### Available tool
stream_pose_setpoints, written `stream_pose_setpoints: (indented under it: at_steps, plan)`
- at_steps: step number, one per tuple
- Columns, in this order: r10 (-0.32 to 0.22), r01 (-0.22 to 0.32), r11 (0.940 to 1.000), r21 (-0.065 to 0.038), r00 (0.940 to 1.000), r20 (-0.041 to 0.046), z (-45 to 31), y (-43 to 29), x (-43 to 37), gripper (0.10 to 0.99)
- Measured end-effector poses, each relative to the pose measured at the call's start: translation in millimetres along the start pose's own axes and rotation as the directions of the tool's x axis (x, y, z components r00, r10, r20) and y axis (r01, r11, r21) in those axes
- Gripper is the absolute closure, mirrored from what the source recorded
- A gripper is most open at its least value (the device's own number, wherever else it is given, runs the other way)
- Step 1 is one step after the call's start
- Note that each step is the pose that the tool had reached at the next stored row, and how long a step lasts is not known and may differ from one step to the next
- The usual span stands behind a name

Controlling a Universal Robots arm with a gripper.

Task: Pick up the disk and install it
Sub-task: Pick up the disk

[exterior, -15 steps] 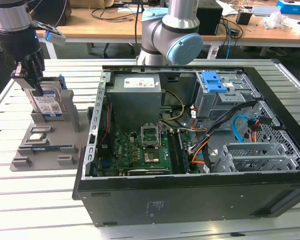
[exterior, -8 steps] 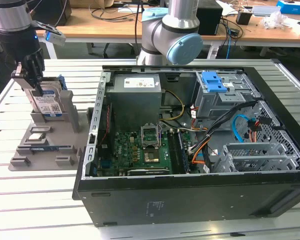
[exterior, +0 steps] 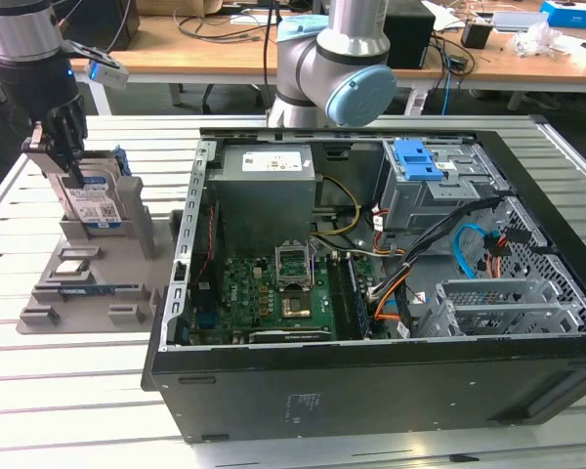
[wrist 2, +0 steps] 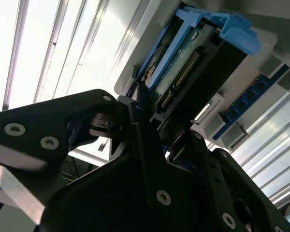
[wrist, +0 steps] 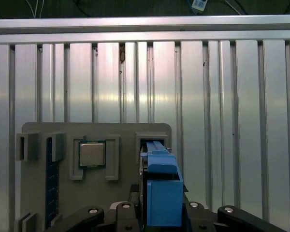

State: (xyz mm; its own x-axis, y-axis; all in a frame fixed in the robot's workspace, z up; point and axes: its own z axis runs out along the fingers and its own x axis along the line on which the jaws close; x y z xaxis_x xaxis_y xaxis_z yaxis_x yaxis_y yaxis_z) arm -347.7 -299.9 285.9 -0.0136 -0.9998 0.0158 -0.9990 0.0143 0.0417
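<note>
the gripper (exterior: 64,159) looks clamped on the top edge of the disk (exterior: 96,203), which stands upright in its slot on the grey parts holder (exterior: 86,293) beside the open computer case (exterior: 371,381), so lifting and installing are not yet done.

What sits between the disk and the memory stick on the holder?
The chip, in its own pocket, lies between the disk and the memory stick, in the first wrist view.

The disk (exterior: 93,203) stands upright in the tray (exterior: 88,305) beside the case (exterior: 371,391).
</note>
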Motion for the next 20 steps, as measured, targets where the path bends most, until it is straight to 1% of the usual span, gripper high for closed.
stream_pose_setpoints:
  at_steps: [3,5,8,16,20]
  plan:
    - [0.000,0.000,1.0000,0.000,1.0000,0.0000,0.0,0.0,0.0,0.718]
    - [-0.001,0.001,1.0000,0.000,1.0000,0.0000,-1.4,0.0,0.0,0.718]
    - [0.000,0.000,1.0000,0.000,1.0000,-0.0001,-6.4,0.3,-1.1,0.718]
    - [0.000,0.000,1.0000,0.000,1.0000,0.0000,-17.0,0.8,-5.1,0.718]
    - [0.000,0.000,1.0000,0.000,1.0000,0.0000,-20.8,1.0,-6.1,0.718]
